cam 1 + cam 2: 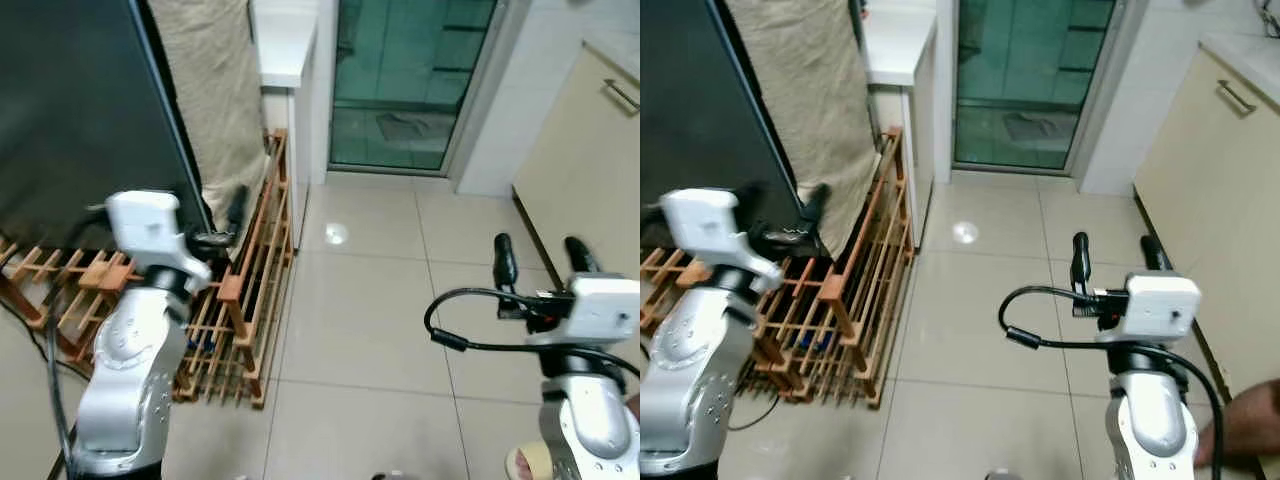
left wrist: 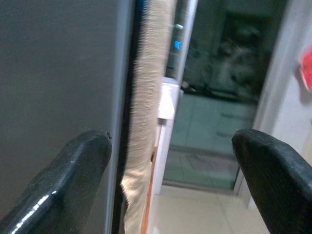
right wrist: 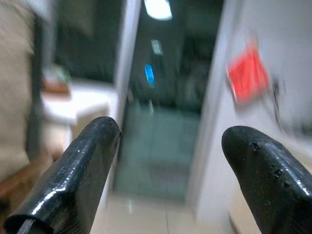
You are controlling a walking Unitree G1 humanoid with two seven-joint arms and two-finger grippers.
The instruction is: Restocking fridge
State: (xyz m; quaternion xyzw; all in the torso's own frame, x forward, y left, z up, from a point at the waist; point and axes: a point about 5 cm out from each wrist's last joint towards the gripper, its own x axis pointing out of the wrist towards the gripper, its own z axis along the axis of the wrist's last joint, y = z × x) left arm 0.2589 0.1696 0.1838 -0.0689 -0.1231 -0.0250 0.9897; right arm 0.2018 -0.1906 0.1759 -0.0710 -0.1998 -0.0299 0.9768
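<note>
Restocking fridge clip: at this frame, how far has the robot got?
Early stage. Done: nothing visibly stocked. In hand: the left gripper, open and empty, is raised beside the tall dark fridge door, near its edge by the hanging beige cloth and the wooden slatted rack. The right gripper is open, empty, over the tiled floor. Left: opening the fridge and fetching and placing items.

Your left pincer is raised at chest height, fingers spread wide. Your right pincer points forward, fingers apart too. Both silver arms are bent upward, holding nothing.
</note>
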